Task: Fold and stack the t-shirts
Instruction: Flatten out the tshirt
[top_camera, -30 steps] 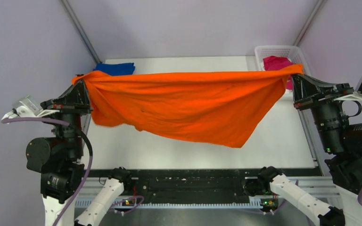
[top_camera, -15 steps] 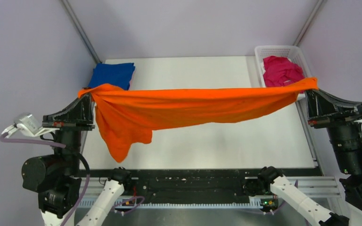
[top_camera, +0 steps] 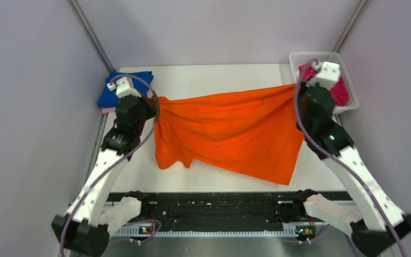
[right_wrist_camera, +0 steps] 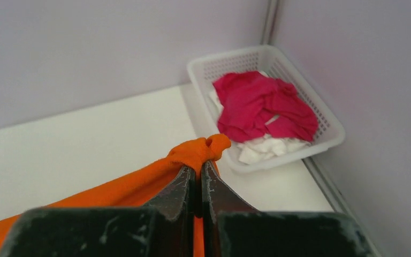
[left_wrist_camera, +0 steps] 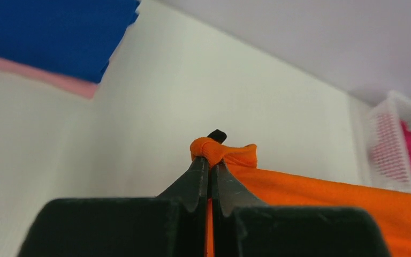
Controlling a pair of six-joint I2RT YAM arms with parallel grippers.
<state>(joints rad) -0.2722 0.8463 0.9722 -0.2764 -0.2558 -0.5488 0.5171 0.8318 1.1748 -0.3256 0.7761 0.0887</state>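
Presently, listed from the grips outward. Left gripper (left_wrist_camera: 210, 160): jaws pinched tight on a bunched corner of the orange t-shirt (top_camera: 230, 131), a small knot of cloth poking past the tips. Right gripper (right_wrist_camera: 198, 168): clamped the same way on the opposite corner, just in front of the white basket (right_wrist_camera: 230, 55). Orange t-shirt: hung between your two grips and spreading away from the basket over the table (top_camera: 219, 80), upper edge lifted, lower part wrinkled and hanging above the surface, one corner trailing toward the arm bases. Handling, as a judgement: light, limp and soft, with no stiffness of its own, so it will sag wherever you do not hold it. Gathered corners like these are the sound places to grip, since a thin single layer may slip out. Magenta t-shirt (right_wrist_camera: 262, 104): crumpled inside the basket. Blue t-shirt (left_wrist_camera: 48, 32): folded on the pink t-shirt (left_wrist_camera: 32, 75), at the back corner of the table opposite the basket. Change from half a second earlier: the orange shirt then hung stretched in the air between arms spread wide; now both arms have reached forward and down, and the cloth is coming down toward the table, still in the air.
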